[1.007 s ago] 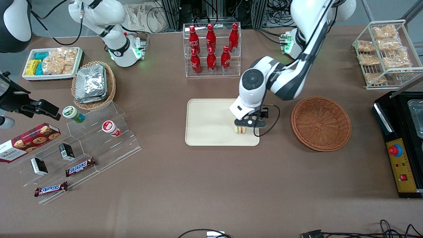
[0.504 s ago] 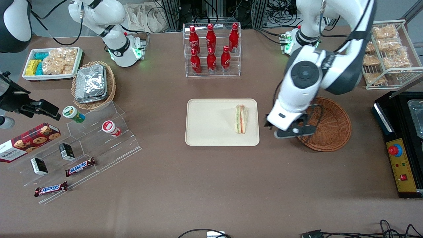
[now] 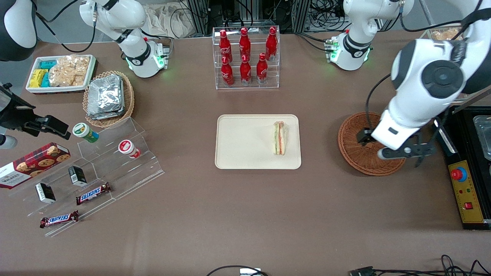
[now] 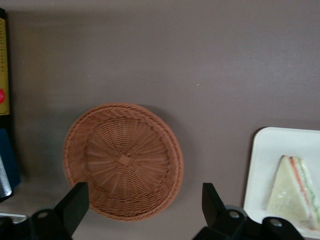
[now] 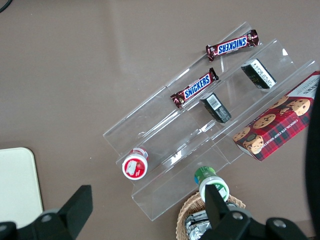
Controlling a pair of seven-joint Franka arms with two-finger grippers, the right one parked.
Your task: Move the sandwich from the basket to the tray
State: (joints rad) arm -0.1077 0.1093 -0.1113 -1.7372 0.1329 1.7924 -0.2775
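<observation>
The sandwich (image 3: 280, 138), a pale triangular wedge with green and orange-red layers, lies on the cream tray (image 3: 238, 142) near the tray's edge toward the working arm; it also shows in the left wrist view (image 4: 295, 190) on the tray (image 4: 265, 155). The reddish-brown wicker basket (image 3: 360, 134) is empty and also shows in the left wrist view (image 4: 122, 160). My left gripper (image 3: 402, 152) is open and empty, raised above the basket's rim toward the working arm's end; its black fingers (image 4: 75, 202) stand wide apart.
A black control box (image 3: 466, 172) with a red button stands beside the basket at the working arm's end. A clear rack of red bottles (image 3: 245, 53) stands farther from the camera than the tray. A white wire rack of snacks (image 3: 433, 76) is partly hidden by the arm.
The gripper let go of the sandwich on the tray, rose and swung away over the basket toward the working arm's end. The sandwich stays on the tray.
</observation>
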